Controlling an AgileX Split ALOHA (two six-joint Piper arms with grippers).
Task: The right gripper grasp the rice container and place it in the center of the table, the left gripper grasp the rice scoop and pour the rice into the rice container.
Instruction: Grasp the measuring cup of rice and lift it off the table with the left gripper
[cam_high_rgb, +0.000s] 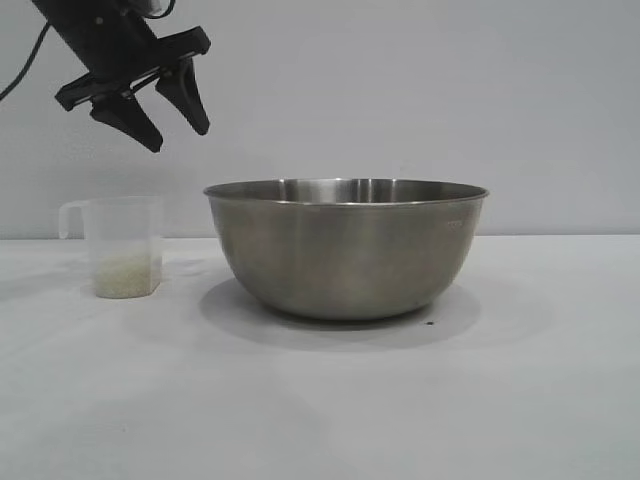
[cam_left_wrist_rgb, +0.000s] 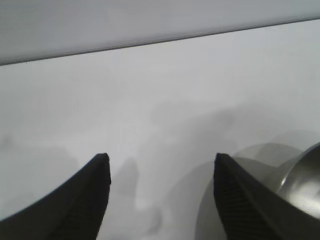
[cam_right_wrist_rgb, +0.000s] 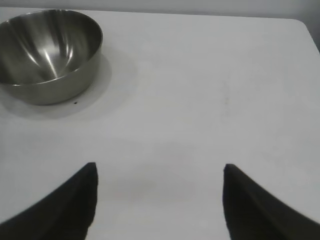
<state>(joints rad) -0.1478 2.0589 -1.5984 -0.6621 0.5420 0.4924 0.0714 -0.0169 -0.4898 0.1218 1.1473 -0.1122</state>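
Rice container (cam_left_wrist_rgb: 305, 180) cut by left wrist view's edge; right arm outside exterior view

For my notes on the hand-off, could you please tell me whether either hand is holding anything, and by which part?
Nothing is held. The left hand hangs open above the rice scoop, and the right hand is open over bare table, away from the rice container.

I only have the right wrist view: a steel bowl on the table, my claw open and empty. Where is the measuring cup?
Observer: The measuring cup stands upright on the table, left of the bowl in the exterior view, apart from it.
Operator: Any rice in it?
Observer: Yes, rice covers its bottom.
Operator: And the left claw?
Observer: The left claw hangs open above the cup in the exterior view, holding nothing.
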